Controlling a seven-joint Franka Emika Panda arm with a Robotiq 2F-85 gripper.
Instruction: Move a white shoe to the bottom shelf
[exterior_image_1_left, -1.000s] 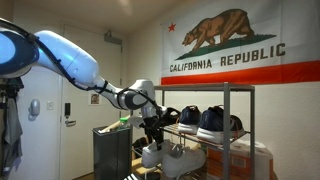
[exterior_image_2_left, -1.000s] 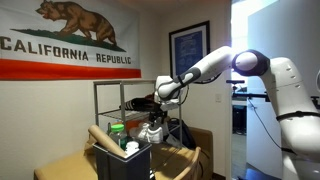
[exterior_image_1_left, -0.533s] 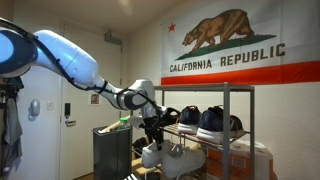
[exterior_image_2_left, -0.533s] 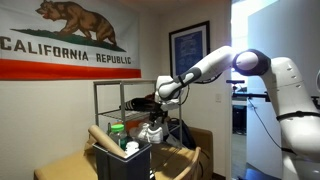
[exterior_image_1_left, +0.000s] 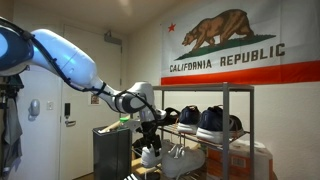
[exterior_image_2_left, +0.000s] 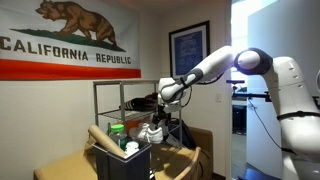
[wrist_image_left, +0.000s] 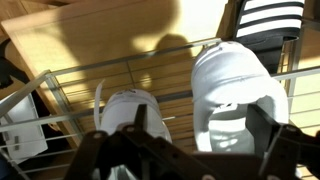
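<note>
Two white shoes sit side by side on a wire tier of the grey rack (exterior_image_1_left: 226, 92). In the wrist view the right white shoe (wrist_image_left: 232, 85) lies with its left side between my spread fingers and the left one (wrist_image_left: 128, 105) is beside it. My gripper (wrist_image_left: 205, 130) is open and hovers over the right shoe without closing on it. In both exterior views the gripper (exterior_image_1_left: 149, 133) (exterior_image_2_left: 157, 119) hangs at the rack's end just above a white shoe (exterior_image_1_left: 150, 156) (exterior_image_2_left: 152, 133). The bottom shelf is hidden below the frame or behind the bin.
Dark navy shoes (exterior_image_1_left: 210, 120) stand on a higher tier. A dark bin (exterior_image_2_left: 122, 163) with a green-lidded jar and a roll stands beside the rack. A striped dark shoe (wrist_image_left: 270, 18) lies past the white pair. A flag hangs on the wall behind.
The gripper has shifted slightly to the left and down at the rack's end. The white shoes have not moved.
</note>
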